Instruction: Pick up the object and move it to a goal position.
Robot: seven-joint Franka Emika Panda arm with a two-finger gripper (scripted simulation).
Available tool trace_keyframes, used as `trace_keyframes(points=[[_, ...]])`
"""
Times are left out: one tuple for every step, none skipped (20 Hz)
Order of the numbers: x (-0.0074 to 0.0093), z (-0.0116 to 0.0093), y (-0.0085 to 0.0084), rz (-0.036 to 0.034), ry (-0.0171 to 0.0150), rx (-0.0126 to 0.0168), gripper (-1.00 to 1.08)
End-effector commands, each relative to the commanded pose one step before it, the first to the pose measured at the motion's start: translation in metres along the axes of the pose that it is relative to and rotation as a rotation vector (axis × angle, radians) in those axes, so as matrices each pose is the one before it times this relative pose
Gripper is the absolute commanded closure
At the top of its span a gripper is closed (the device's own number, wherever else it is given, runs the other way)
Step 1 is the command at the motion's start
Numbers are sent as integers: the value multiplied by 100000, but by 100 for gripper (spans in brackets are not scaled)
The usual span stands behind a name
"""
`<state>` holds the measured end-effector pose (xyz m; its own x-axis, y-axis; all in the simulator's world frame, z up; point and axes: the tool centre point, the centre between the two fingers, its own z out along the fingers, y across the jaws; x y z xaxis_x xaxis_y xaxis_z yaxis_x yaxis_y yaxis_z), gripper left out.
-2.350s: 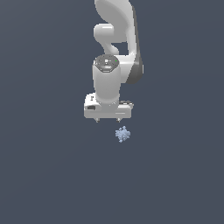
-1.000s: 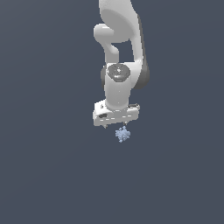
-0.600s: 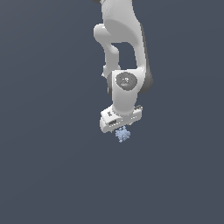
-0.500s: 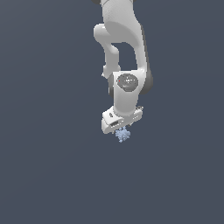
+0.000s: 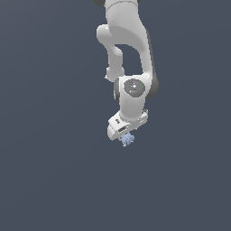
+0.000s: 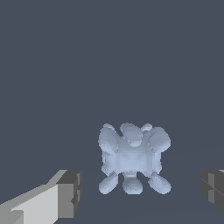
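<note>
arm reaches down, tool point(image 6: 138, 192) spread wide.

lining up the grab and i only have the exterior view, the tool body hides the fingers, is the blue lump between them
Observer: Yes. In the wrist view the object sits in the gap between the two fingers, one on each side.
Operator: are they touching it yet
Observer: No. Dark floor shows between the object and each finger pad, so the tool is open around it.
Operator: is it centred in the gap
Observer: Not quite. The gap to the finger with the pale link behind it is narrower than the gap to the other finger.
</note>
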<state>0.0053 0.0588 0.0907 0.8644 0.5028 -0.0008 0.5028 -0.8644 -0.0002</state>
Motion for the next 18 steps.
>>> trace_keyframes(points=[[-6, 134, 22, 15, 16, -16, -92], [-8, 194, 9, 0, 0, 0, -92], [5, 267, -27, -69, 7, -1, -92], [-17, 347, 15, 0, 0, 0, -92], [3, 416, -38, -97, 10, 0, -92], [-10, 492, -19, -69, 7, 0, -92], [-32, 566, 22, 0, 0, 0, -92], [-4, 591, -44, -119, 13, 1, -92], [-10, 521, -17, -69, 7, 0, -92], [-18, 447, 20, 0, 0, 0, -92], [10, 363, -19, -69, 7, -1, -92], [5, 289, 20, 0, 0, 0, -92], [35, 203, -18, -68, 8, -6, -92], [27, 130, 20, 0, 0, 0, -92], [30, 60, 17, 0, 0, 0, -92], [14, 13, 7, 0, 0, 0, -92], [0, 0, 0, 0, 0, 0, 108], [0, 0, 0, 0, 0, 0, 108]])
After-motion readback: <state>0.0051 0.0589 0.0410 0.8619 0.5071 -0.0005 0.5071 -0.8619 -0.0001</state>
